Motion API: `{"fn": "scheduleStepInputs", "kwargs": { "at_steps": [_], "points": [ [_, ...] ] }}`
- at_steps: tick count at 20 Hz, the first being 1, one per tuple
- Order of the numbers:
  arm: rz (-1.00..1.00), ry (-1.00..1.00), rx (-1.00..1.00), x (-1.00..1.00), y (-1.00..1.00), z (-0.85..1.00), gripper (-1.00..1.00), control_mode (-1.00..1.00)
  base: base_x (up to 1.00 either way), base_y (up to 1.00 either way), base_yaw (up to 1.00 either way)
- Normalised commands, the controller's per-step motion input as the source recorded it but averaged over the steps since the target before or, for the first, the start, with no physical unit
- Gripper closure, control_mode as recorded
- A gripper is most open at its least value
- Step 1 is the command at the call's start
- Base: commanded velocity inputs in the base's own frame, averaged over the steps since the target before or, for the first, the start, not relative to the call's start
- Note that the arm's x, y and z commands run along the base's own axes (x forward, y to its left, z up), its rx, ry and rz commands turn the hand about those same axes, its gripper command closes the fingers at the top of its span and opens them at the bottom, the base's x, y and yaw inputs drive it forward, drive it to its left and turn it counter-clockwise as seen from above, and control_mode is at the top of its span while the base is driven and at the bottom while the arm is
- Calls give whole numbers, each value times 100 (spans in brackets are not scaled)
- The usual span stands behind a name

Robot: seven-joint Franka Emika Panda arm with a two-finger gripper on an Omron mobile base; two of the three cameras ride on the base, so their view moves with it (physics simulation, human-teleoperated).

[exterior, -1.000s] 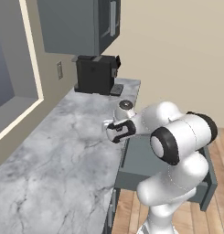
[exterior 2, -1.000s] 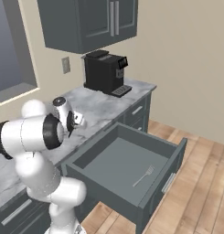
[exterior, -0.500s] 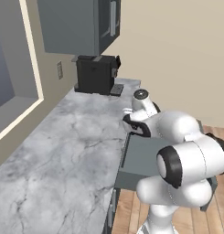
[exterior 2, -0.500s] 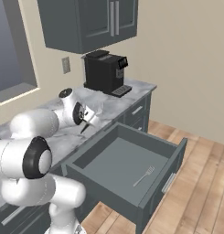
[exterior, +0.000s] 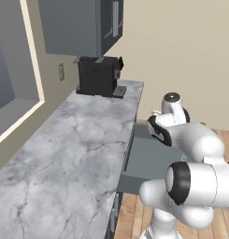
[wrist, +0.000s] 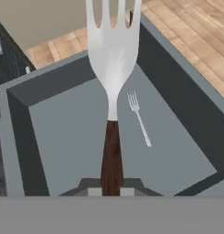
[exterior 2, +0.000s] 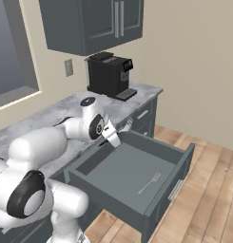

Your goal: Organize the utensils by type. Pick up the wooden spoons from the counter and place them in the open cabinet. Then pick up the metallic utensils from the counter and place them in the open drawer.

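Reaching out past the counter [exterior: 64, 154] edge in the left base view, with the arm bent over the open drawer [exterior: 148, 161] and the hand itself visible at the arm's left end. Hanging over the drawer's far corner by the counter in the right base view, gripper [exterior 2: 119, 135] pinched tight on a fork [exterior 2: 127, 124], a second fork [exterior 2: 150, 182] already lying inside toward the drawer's front panel. Looking straight down the brown-handled fork into the drawer in the hand view, so probably the last metallic drop-off: lower a little, then release beside the lying fork.
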Motion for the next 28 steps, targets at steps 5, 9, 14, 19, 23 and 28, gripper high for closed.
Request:
{"fn": "scheduleStepInputs", "kwargs": {
  "at_steps": [5, 9, 14, 19, 23, 28],
  "points": [
    [-9, 0, 0, -17, -56, -27, 100, -100, 0, 0, 0],
    [3, 0, -3, 0, -19, -48, 100, -100, 0, 0, 0],
    [11, 0, -1, -2, -30, -55, 100, -100, 0, 0, 0],
    [11, 0, -2, -15, -27, -61, 100, -100, 0, 0, 0],
    [9, 3, -9, 0, -3, -57, 100, -100, 0, 0, 0],
    [14, 10, -18, 6, 0, -49, 100, -100, 0, 0, 0]
  ]
}}
